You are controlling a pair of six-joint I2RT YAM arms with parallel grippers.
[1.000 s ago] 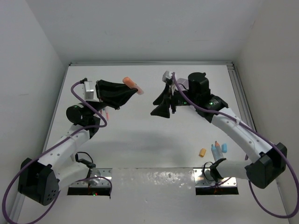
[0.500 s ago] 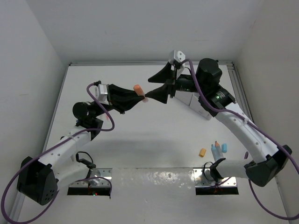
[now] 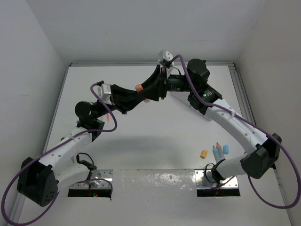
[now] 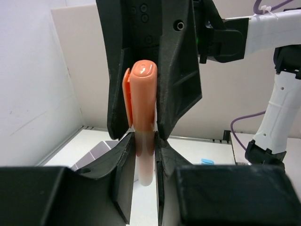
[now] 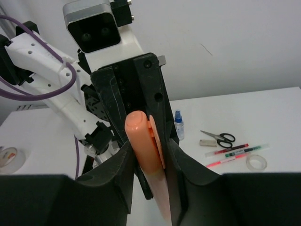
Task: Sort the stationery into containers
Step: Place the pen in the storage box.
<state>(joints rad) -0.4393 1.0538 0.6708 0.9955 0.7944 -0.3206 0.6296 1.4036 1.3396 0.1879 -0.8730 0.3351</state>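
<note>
An orange capped pen point(image 3: 138, 88) hangs in mid-air between both grippers, above the far middle of the table. My left gripper point(image 3: 141, 97) is shut on its pale lower barrel point(image 4: 144, 160). My right gripper point(image 3: 148, 92) comes from the opposite side and is closed on the orange cap end point(image 5: 141, 136). The left gripper point(image 4: 145, 141) and right gripper point(image 5: 148, 150) face each other nose to nose. The white organiser point(image 3: 184, 99) is mostly hidden behind the right arm. Its lilac compartments point(image 4: 96, 153) show below in the left wrist view.
An orange eraser point(image 3: 203, 153), a blue-capped bottle, a blue block and a pencil tip lie near the right arm's base. The right wrist view shows scissors point(image 5: 218, 138), a spray bottle point(image 5: 178, 125), thin pens point(image 5: 233, 150), a tape ring point(image 5: 256, 162).
The right gripper has swung left toward the left gripper and closed round the pen's cap. The left gripper has come down a little and kept hold of the pen.
</note>
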